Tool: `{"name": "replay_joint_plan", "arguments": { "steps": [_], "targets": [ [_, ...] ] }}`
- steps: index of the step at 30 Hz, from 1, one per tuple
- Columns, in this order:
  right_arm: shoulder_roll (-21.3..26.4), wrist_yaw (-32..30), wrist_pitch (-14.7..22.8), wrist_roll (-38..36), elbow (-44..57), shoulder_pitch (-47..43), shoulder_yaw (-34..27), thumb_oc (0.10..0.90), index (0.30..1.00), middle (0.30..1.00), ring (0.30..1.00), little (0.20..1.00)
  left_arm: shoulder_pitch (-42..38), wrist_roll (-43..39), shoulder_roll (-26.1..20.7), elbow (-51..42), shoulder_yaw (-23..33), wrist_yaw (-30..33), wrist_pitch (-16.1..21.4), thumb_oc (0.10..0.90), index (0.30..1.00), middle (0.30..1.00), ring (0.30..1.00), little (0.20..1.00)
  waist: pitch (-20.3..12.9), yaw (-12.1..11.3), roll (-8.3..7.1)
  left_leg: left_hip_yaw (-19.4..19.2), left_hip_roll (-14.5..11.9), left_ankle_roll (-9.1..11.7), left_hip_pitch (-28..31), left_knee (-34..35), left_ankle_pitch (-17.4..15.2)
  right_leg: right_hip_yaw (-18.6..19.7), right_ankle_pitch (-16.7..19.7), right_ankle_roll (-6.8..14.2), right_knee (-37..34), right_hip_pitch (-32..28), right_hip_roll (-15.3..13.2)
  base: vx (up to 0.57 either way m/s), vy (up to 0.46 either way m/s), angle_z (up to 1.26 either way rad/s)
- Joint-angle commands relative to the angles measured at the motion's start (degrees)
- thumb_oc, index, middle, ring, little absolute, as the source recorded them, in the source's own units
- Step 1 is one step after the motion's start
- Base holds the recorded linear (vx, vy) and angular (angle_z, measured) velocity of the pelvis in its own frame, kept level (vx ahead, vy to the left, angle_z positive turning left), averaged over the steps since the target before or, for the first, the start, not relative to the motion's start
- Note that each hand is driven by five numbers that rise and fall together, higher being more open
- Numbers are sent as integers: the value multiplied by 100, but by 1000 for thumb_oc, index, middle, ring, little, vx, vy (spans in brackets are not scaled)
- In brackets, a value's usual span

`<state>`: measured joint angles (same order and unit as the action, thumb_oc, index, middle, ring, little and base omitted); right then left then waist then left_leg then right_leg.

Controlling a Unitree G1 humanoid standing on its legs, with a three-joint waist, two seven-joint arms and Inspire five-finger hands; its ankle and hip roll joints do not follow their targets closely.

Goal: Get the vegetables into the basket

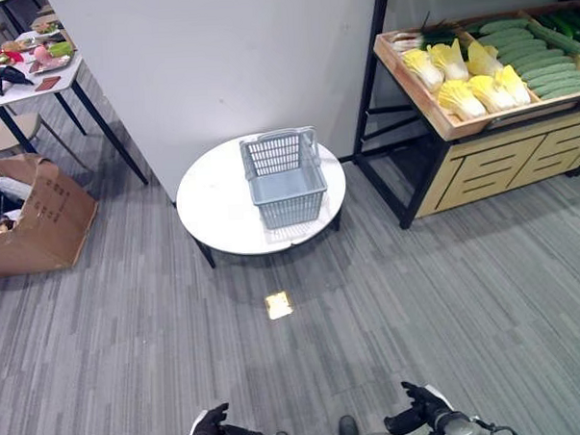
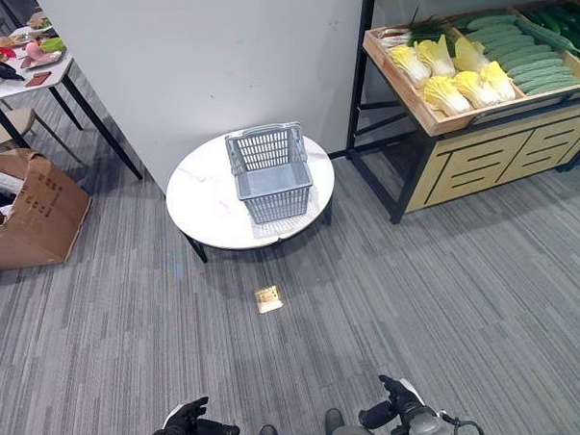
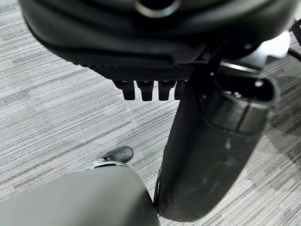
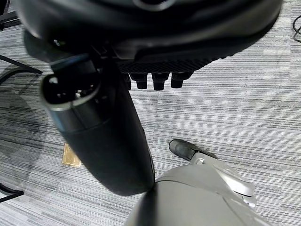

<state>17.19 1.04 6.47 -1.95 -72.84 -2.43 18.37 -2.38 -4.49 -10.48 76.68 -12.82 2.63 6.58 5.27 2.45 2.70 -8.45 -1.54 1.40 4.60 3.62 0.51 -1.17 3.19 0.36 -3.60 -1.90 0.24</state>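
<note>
An empty grey plastic basket (image 1: 284,179) stands on a low round white table (image 1: 213,216) ahead of me. The vegetables lie in a wooden crate (image 1: 430,110) at the back right: yellow-white cabbages (image 1: 467,80), green cucumbers (image 1: 538,57) and some leafy greens behind them. My left hand (image 1: 209,428) and right hand (image 1: 423,404) hang low near my body, far from both basket and crate. Both hands are open, with relaxed fingers and nothing in them; the wrist views show the left hand (image 3: 155,42) and the right hand (image 4: 141,37) above bare carpet.
A grey partition wall (image 1: 216,67) rises behind the round table. A cardboard box (image 1: 30,214) sits on the floor at the left, beside a white table (image 1: 29,89) with food items and a chair (image 1: 7,133). A small brass floor plate (image 1: 277,305) lies in the carpet.
</note>
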Motion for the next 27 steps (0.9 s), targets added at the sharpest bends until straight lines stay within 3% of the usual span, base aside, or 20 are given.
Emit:
{"name": "replay_joint_plan", "arguments": {
  "steps": [1,10,18,21,24,25,27],
  "targets": [
    [19,-23,-55,280,-314,88,422,900,1000,1000,1000,1000,-1,170,-264,303,-81,115,-43,900,1000,1000,1000,1000,-38,21,-284,147,-395,326,131,138,134,358,169,635,-140,-64,-503,8,-33,0],
    [107,-16,-75,238,-275,9,396,900,1000,1000,1000,1000,-62,159,-329,260,-67,124,-58,900,1000,1000,1000,1000,43,19,-274,159,-482,370,114,138,195,369,127,563,-125,-24,-407,15,-39,-1],
    [254,-13,-40,127,-121,-65,367,900,1000,1000,1000,1000,-133,56,-375,155,-75,115,-66,900,1000,1000,1000,1000,205,53,-166,222,-718,458,2,-58,333,378,-271,359,615,314,-120,26,-129,0],
    [308,-15,-27,82,-94,-73,356,900,1000,1000,1000,1000,-171,8,-376,115,-64,117,-67,900,1000,1000,1000,1000,310,64,-177,320,-802,501,-298,-686,332,365,-400,235,838,387,-24,13,-152,7],
    [400,-56,-13,30,-113,-28,259,900,1000,1000,1000,1000,-241,-140,-377,53,-39,137,-45,900,1000,1000,1000,1000,474,77,-218,589,-699,567,-647,-1469,534,364,-447,105,898,305,19,47,-130,24],
    [419,-68,-20,44,-147,-16,268,900,1000,1000,1000,1000,-267,-183,-358,30,-60,136,-37,900,1000,1000,1000,1000,512,66,-213,718,-633,546,-739,-1534,604,384,-459,101,899,298,21,95,-68,10],
    [514,-137,-31,31,-218,-43,201,900,1000,1000,1000,1000,-348,-200,-364,-33,-173,182,7,900,1000,1000,1000,1000,582,81,-178,816,-557,427,-1216,-879,634,377,-519,187,830,272,-92,134,71,-6]
  ]
}}
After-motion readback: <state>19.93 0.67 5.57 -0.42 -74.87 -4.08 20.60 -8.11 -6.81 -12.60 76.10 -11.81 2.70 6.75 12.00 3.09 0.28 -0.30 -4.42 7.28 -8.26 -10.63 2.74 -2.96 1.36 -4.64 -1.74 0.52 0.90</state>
